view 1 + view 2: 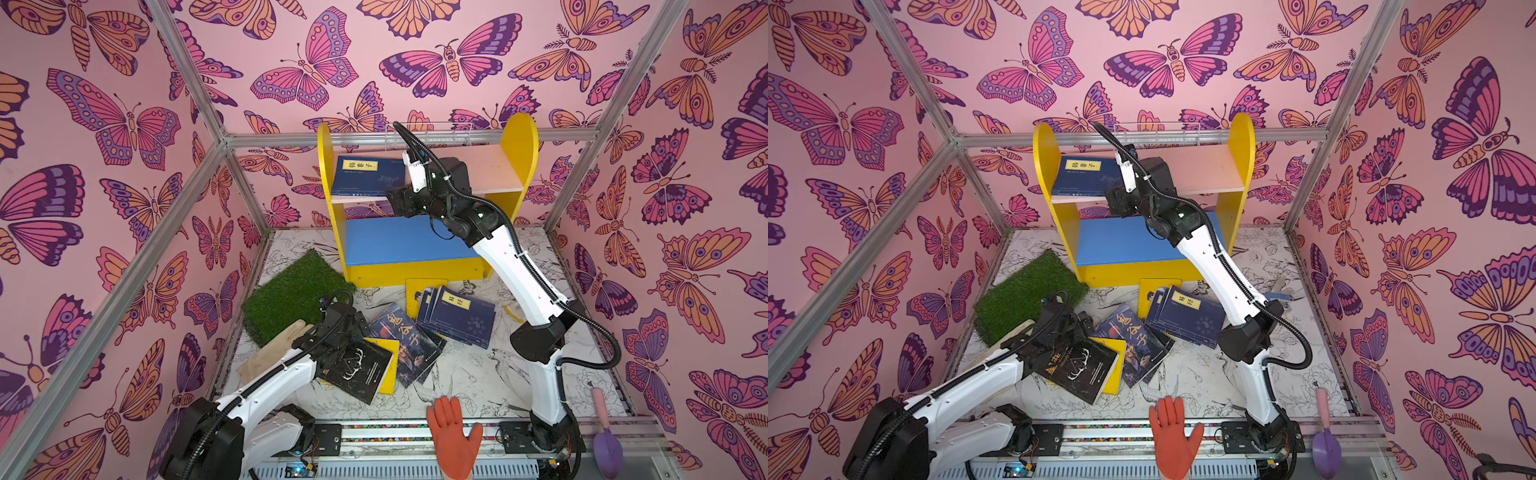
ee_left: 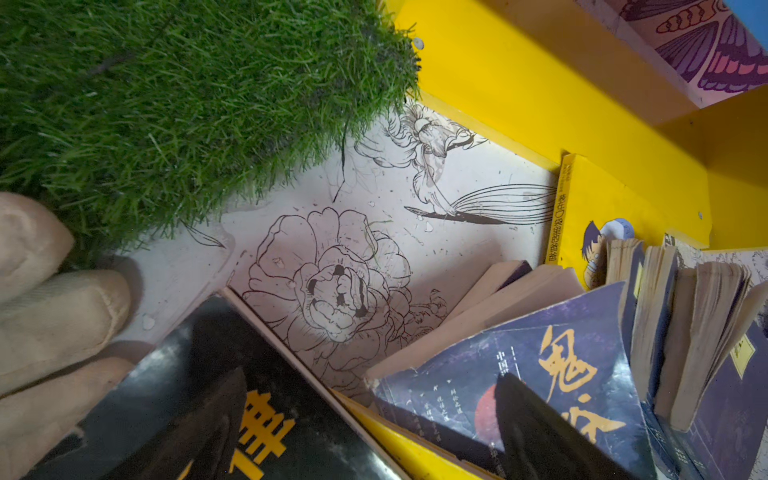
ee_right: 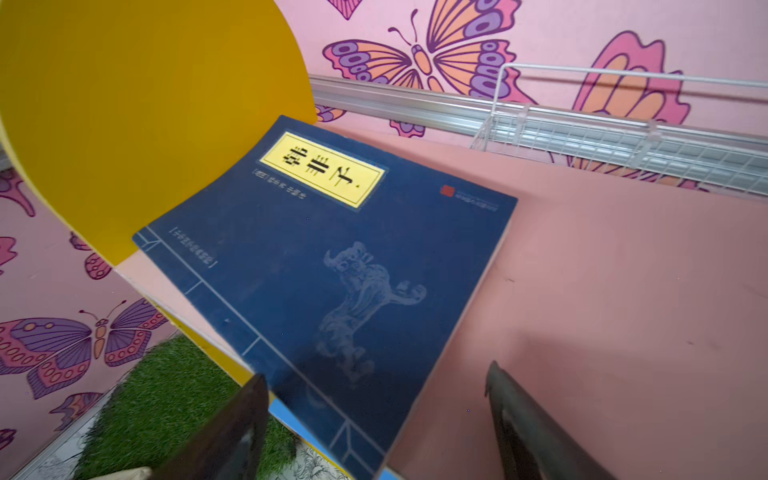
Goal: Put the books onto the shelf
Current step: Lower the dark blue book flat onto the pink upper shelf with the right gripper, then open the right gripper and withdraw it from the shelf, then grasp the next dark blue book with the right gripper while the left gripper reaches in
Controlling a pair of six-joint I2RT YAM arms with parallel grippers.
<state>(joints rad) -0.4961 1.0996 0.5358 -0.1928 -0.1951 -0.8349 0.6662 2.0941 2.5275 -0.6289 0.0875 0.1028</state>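
The shelf (image 1: 519, 137) stands at the back with yellow sides, a pink upper board (image 3: 602, 291) and a blue lower board (image 1: 399, 241). One navy book (image 1: 365, 176) (image 3: 332, 249) lies flat on the upper board against the left panel. My right gripper (image 1: 397, 201) (image 3: 376, 378) hangs open at that board's front edge, its fingers apart on either side of the book's near corner. The other books lie on the floor: a black antler one (image 1: 361, 370), a dark portrait one (image 1: 409, 345) (image 2: 540, 357) and a navy stack (image 1: 461, 318). Low over the black and portrait covers, my left gripper (image 2: 372, 432) is open.
A green grass mat (image 1: 291, 295) lies left of the shelf, with a beige glove (image 1: 274, 353) at its near corner. At the front edge are an orange glove (image 1: 453, 436) and a purple scoop (image 1: 606, 444). A white wire basket (image 3: 623, 124) hangs behind the shelf.
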